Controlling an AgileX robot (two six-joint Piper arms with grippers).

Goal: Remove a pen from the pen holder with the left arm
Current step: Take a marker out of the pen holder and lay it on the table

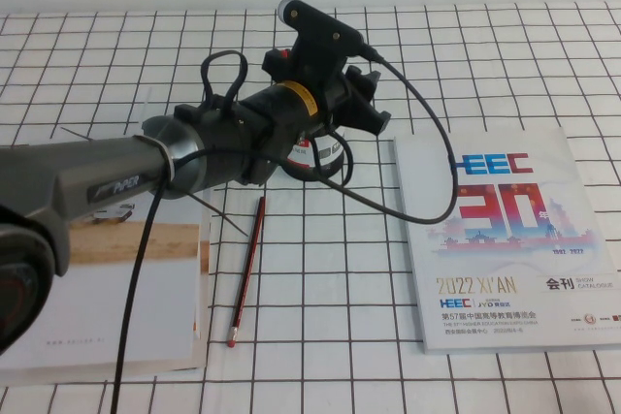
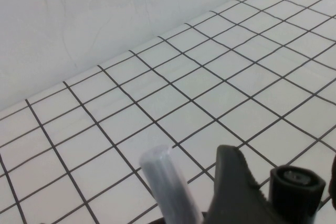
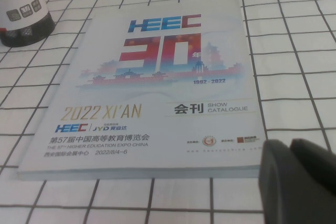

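The black mesh pen holder [image 1: 325,154] with a white label stands mid-table, mostly hidden under my left arm; the right wrist view also shows the holder [image 3: 23,11]. My left gripper [image 1: 361,96] hovers over it, open. In the left wrist view the left gripper [image 2: 286,182] has a black pen top [image 2: 296,182] standing between its fingers [image 2: 231,182], close to one of them. A translucent grey pen [image 2: 157,177] sticks up just outside them. A red pencil [image 1: 248,269] lies on the table in front of the holder. My right gripper [image 3: 299,182] is shut, in front of the catalogue.
A glossy HEEC show catalogue [image 1: 514,239] lies at the right. A white booklet with a wooden stripe [image 1: 126,278] lies at the left front, partly under my left arm. The gridded cloth [image 1: 320,336] covers the table up to the back wall.
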